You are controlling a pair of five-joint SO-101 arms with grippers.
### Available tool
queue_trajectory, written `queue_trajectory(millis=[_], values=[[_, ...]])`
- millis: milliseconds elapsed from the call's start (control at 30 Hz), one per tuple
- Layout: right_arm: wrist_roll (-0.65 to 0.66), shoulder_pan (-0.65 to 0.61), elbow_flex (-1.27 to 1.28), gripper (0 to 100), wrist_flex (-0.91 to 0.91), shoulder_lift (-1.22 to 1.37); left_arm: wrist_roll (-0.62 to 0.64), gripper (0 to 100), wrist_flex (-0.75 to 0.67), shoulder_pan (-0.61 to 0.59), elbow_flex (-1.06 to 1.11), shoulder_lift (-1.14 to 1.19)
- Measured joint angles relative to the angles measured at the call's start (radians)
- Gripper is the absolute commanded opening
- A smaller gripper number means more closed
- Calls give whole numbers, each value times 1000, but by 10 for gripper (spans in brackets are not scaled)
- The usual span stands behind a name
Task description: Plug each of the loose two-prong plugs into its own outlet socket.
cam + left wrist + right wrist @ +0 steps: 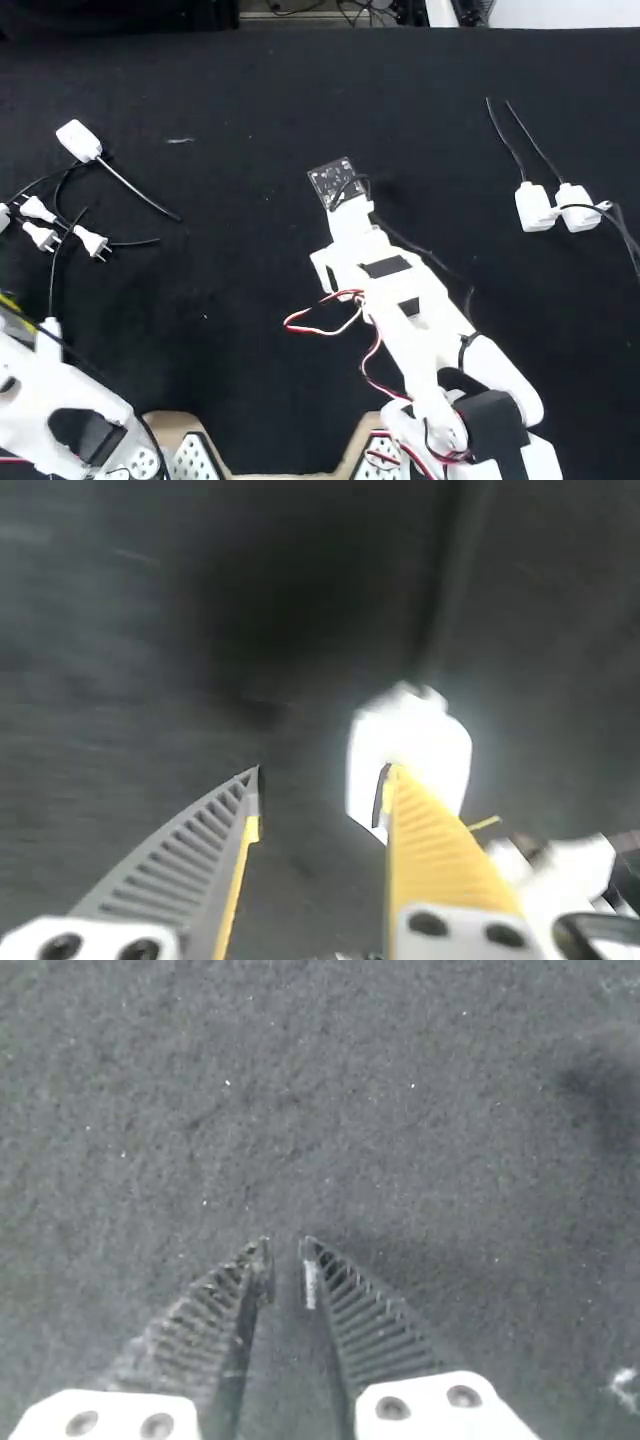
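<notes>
Three loose two-prong plugs (40,237) on black cords lie at the table's left edge, and a white socket block (78,140) sits behind them. Two more white outlet blocks (535,207) lie side by side at the right. My left gripper (320,780) is open low over the black cloth. A white outlet block (410,750) lies just beyond its yellow finger (430,860), outside the gap. My right gripper (285,1260) is shut with nothing in it, over bare cloth at the table's middle.
The right arm (400,300) stretches from the front edge to the centre, with red and white wires looping beside it. The left arm (50,410) sits at the front left corner. Black cords (135,195) trail across the left side.
</notes>
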Motion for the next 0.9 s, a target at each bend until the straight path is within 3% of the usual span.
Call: queue_trajectory(millis=[167,367,567,667,900], values=[[0,0,0,53,0,0,-15,202,-6,135,387,-272],[0,0,0,53,0,0,35,202,-184,315,735,-540],[0,0,0,53,0,0,61,213,-224,287,744,-829],[0,0,0,53,0,0,61,283,-226,230,744,-947],[0,0,0,53,-2,0,26,272,-293,196,852,-947]])
